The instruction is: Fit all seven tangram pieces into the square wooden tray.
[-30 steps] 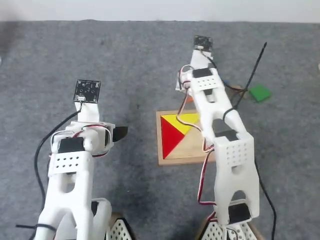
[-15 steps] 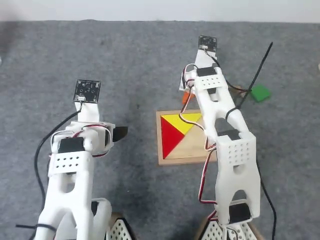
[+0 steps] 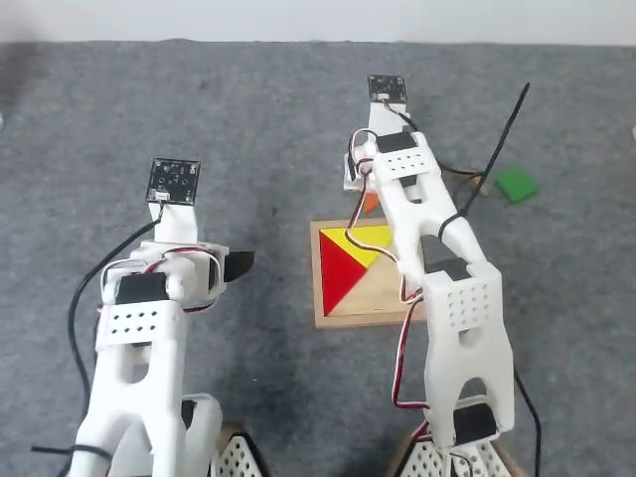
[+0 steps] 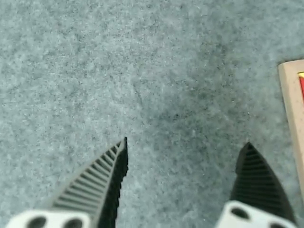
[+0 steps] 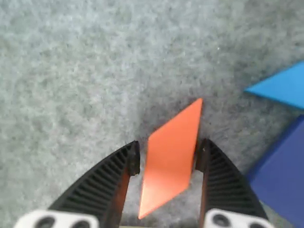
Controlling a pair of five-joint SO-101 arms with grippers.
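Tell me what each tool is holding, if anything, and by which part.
Nothing is clamped yet. The right tool straddles the orange parallelogram across its long edges, a gap showing on one side. The left tool is open over carpet.

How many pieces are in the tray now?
2: a red triangle and a yellow triangle, touching, in the tray; the right arm covers its other side and may hide more.

The table cover [image 3: 248, 109] was rough grey felt. The tray [image 3: 363, 318] was pale smooth wood; the orange piece [image 5: 170, 166] matt, the fingers [image 5: 102, 187] ribbed black plastic.
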